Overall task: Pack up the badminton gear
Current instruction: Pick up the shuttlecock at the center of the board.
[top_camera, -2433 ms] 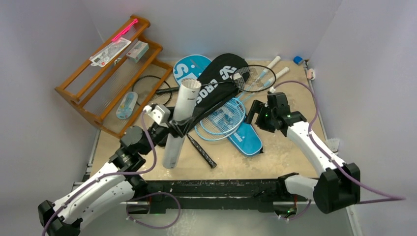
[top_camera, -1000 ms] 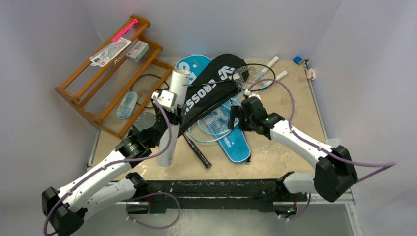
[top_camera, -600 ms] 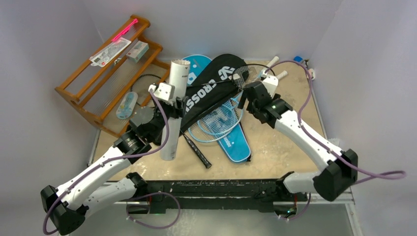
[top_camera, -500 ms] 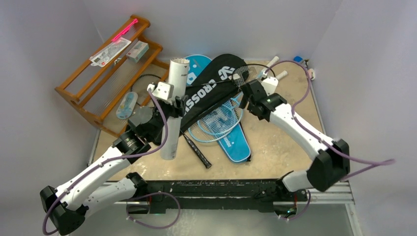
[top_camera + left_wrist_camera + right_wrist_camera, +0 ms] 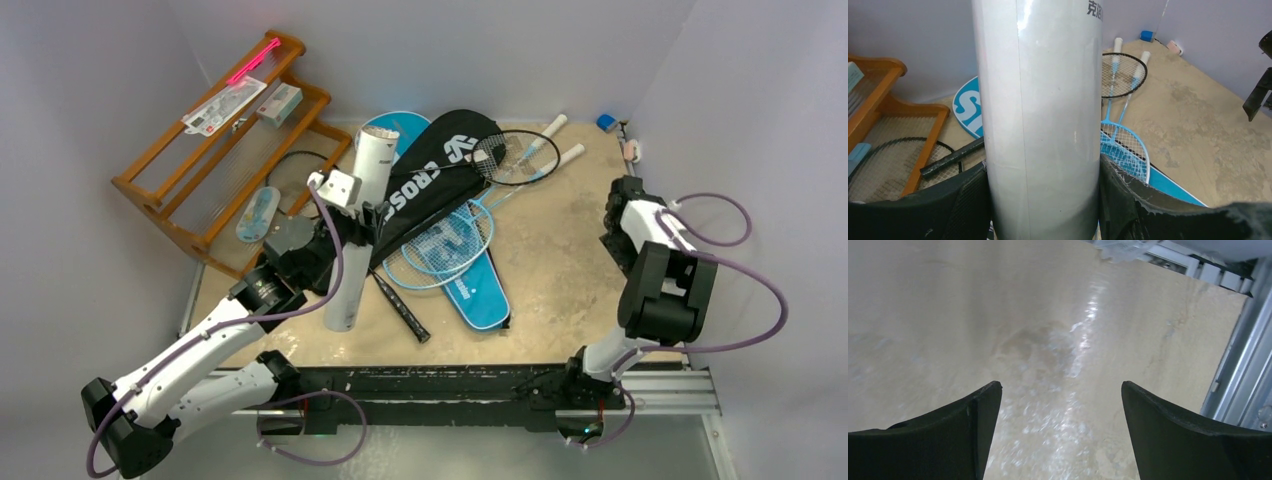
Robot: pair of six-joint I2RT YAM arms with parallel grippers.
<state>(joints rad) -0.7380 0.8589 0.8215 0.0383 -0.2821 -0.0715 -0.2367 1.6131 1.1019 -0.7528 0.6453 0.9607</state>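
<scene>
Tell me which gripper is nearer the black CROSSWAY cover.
Left. The left gripper, shut on the white tube, sits beside the CROSSWAY cover, at its left edge; the right gripper hangs open over bare table near the right edge, far off.
</scene>
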